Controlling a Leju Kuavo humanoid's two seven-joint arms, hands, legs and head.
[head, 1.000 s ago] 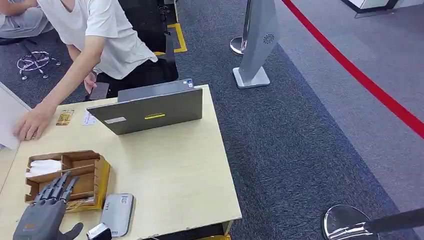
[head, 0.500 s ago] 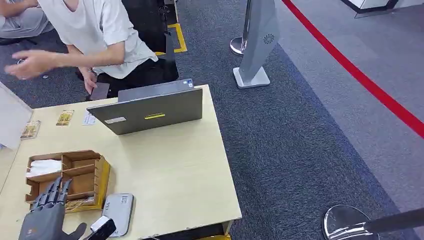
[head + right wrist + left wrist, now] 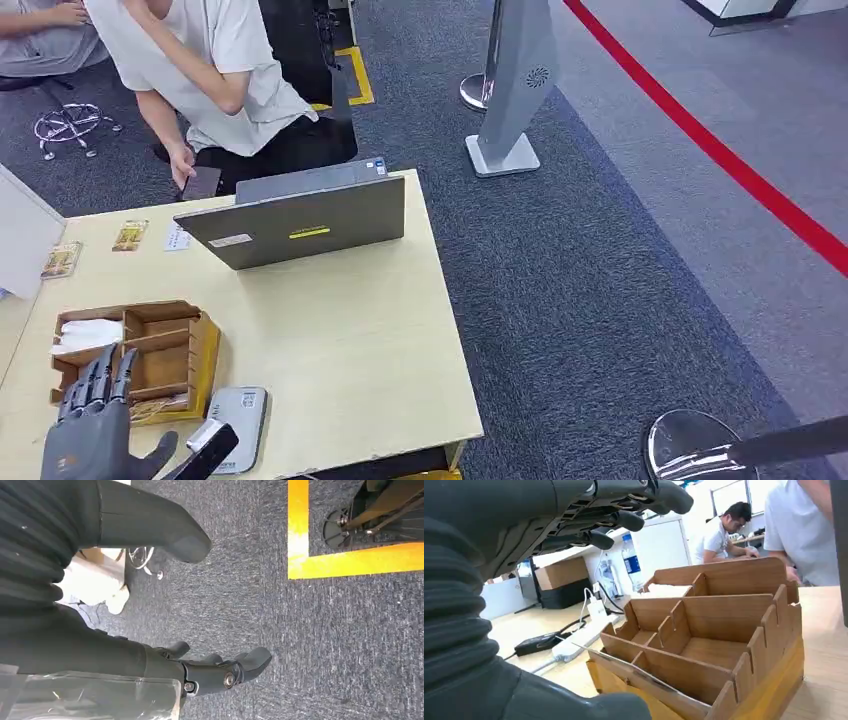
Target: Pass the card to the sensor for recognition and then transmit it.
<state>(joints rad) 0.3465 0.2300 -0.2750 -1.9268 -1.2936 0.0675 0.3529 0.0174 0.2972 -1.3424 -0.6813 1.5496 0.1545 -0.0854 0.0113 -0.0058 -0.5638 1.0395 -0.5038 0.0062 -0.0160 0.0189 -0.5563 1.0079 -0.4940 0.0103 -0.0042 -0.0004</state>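
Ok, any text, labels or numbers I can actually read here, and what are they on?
None can be read.
Laptop lid: yellow sticker and white label, both too blurred.
White slip on the table: print too small.
Two cards: print illegible.
Grey sensor: small marking, unreadable.
Water bottle: blue label, blurred.

Left hand (image 3: 88, 428) hovered over near end of wooden divider box (image 3: 150, 350), fingers apart. Grey sensor pad (image 3: 237, 428) lay just beside box, near table edge. Open laptop (image 3: 300, 220) stood across far side of table (image 3: 350, 340); bare tabletop lay between laptop and box. Person (image 3: 215, 70) leaned behind laptop.
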